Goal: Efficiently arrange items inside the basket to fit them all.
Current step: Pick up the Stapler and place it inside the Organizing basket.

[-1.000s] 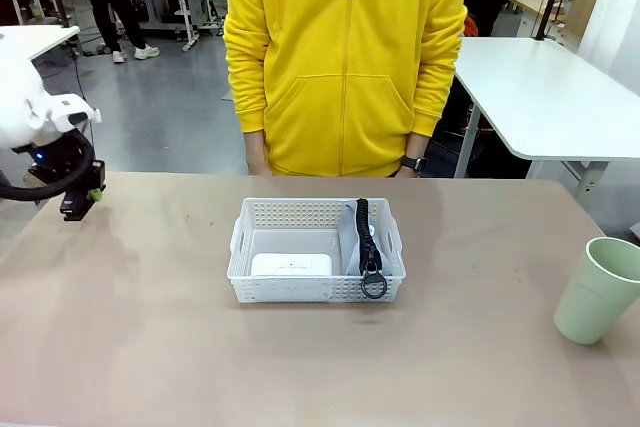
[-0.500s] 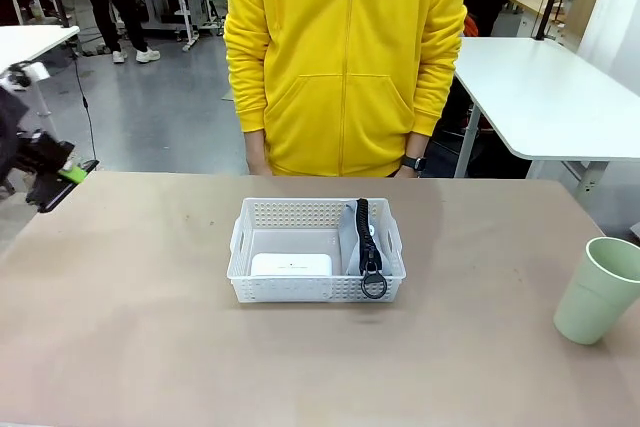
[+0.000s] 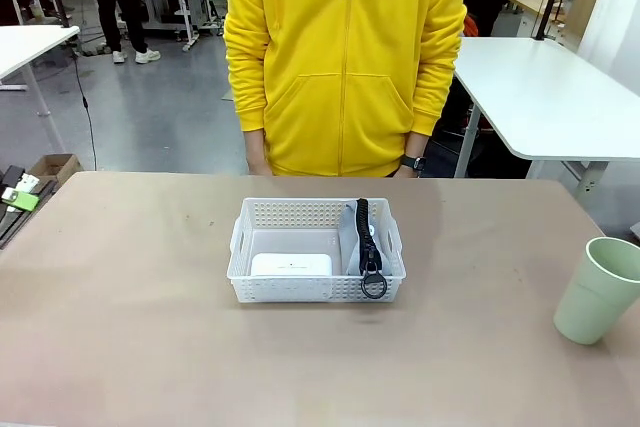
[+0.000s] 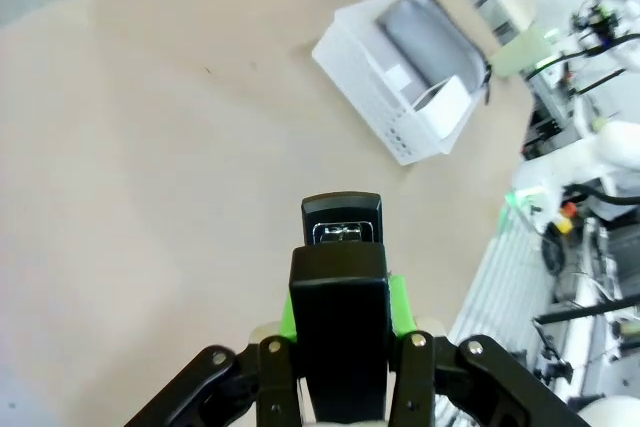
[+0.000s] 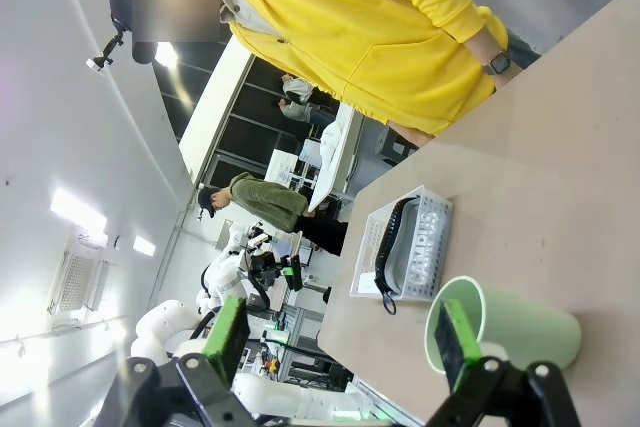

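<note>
Centrally on the tan surface (image 3: 150,347) sits the small white rectangular plastic basket with lattice sides (image 3: 300,290). Inside it, the flat white rectangular box (image 3: 291,265) lies in the left part against the near wall. The grey zip pouch with a black zipper (image 3: 349,237) stands on edge along the right side, zipper uppermost. Its black ring (image 3: 374,287) hangs over the near rim onto the outside of the wall.

The pale green plastic cup (image 3: 600,290) stands upright near the right edge of the surface, well apart from the basket.

A person in a yellow zip hoodie (image 3: 345,57) stands at the far side, directly behind the basket, arms down, with a dark wristwatch (image 3: 413,163) at the surface's edge.

In the left wrist view, the left end effector (image 4: 342,297) hangs above open surface, far from the basket. Its green pads (image 4: 400,302) are pressed onto a small dark flat object (image 4: 342,222) that sticks out beyond them.

In the right wrist view, the right end effector (image 5: 340,335) has its fingers spread wide with nothing between them. The cup appears just beyond one finger, and the basket and the person lie farther off. White tables and other people fill the room behind.
</note>
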Robot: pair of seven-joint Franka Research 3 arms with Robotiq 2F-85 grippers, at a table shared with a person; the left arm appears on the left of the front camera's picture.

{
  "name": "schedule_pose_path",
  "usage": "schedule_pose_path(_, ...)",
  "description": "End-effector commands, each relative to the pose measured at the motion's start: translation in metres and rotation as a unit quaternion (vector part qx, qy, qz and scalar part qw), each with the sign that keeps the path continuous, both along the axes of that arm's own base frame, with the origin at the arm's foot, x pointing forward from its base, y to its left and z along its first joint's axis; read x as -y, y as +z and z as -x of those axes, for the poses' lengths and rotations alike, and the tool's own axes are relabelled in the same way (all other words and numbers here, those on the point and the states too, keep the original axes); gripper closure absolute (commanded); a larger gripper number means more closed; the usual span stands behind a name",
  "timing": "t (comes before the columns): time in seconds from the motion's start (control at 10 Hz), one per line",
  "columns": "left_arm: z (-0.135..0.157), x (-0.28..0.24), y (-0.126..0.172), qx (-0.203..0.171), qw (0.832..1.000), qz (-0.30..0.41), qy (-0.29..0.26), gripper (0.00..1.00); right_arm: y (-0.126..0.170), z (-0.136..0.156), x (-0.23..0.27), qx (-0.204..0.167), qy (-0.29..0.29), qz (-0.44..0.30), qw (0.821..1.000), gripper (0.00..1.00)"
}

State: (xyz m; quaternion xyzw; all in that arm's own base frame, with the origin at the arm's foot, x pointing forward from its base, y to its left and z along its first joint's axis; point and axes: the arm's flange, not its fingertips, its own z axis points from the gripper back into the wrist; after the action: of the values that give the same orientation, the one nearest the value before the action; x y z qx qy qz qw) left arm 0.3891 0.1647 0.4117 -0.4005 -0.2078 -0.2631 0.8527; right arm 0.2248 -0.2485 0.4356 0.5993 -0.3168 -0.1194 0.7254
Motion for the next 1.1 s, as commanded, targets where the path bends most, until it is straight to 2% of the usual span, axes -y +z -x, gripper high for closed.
schedule_pose_path(0.0, -0.001, 0.008, 0.009, 0.011, 1.000, -0.004, -0.010, 1.00, 0.002, -0.002, 0.001, 0.018, -0.001, 0.001, 1.000, 0.00)
schedule_pose_path(0.3, -0.001, 0.008, 0.009, 0.011, 1.000, -0.004, -0.010, 1.00, 0.002, -0.002, 0.001, 0.018, -0.001, 0.001, 1.000, 0.00)
schedule_pose_path(0.4, -0.004, 0.008, 0.004, 0.003, 1.000, -0.004, -0.010, 0.63, 0.002, -0.002, 0.001, 0.018, -0.001, 0.001, 1.000, 0.00)
schedule_pose_path(0.6, -0.025, 0.096, 0.055, 0.061, 0.989, -0.075, -0.108, 0.63, 0.002, -0.002, 0.001, 0.018, -0.001, 0.001, 1.000, 0.00)
schedule_pose_path(0.7, -0.047, 0.144, 0.072, 0.056, 0.985, -0.078, -0.144, 0.63, 0.002, -0.002, 0.001, 0.018, -0.001, 0.001, 1.000, 0.00)
schedule_pose_path(0.8, -0.073, 0.204, 0.077, 0.038, 0.976, -0.103, -0.188, 0.63, 0.002, -0.002, 0.001, 0.018, -0.001, 0.001, 1.000, 0.00)
schedule_pose_path(1.0, -0.089, 0.300, 0.072, 0.045, 0.964, -0.150, -0.216, 0.63, 0.002, -0.002, 0.001, 0.018, -0.001, 0.001, 1.000, 0.00)
